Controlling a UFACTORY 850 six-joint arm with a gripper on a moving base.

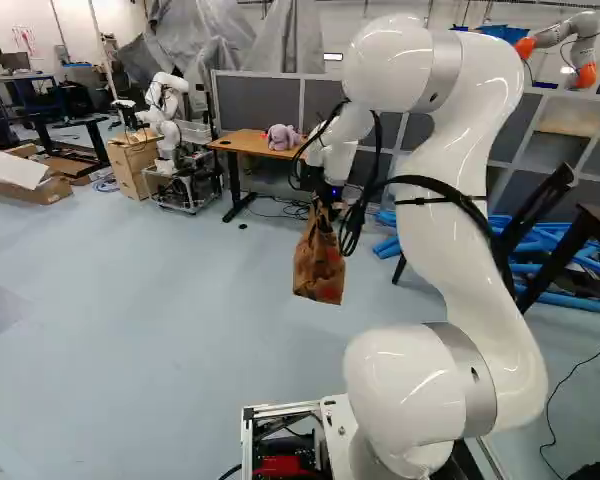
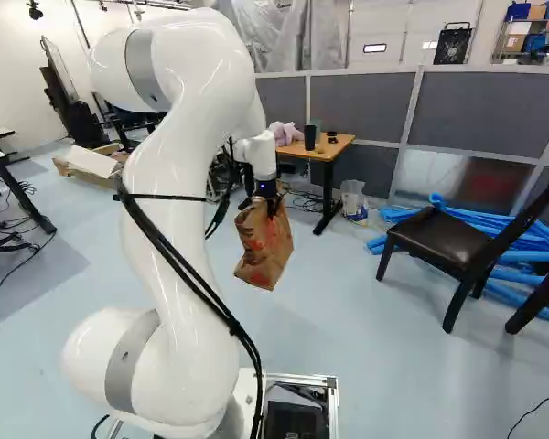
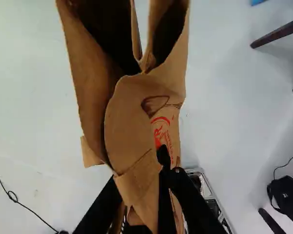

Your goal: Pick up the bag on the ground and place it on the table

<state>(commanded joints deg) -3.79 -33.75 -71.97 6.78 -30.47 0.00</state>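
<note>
The likeliest trouble is a slip or a tear: the pincer [image 2: 268, 198] is closed on the bag [image 2: 263, 247], its 2 fingers pinching a fold of crumpled paper near the mouth, and that fold seems to bear all the weight. The bag hangs aslant above the floor [image 2: 297, 320], off to this side of the bench [image 2: 337, 144] and apart from it. Its mouth gapes in the wrist view, with dark hollows inside — I cannot tell whether it holds anything, but a loose load could shift or spill if it tips further. Going in too low would catch the bag's base on the bench edge; setting it down carelessly could knock the cup [image 2: 310, 137] or nudge the toy [image 2: 283, 133], both on the bench top. What the cup holds I cannot see. Beside the bench stands a pale bin [image 2: 354, 199] — its contents are unclear too. Next comes a raised, slow approach to a free spot.
</note>
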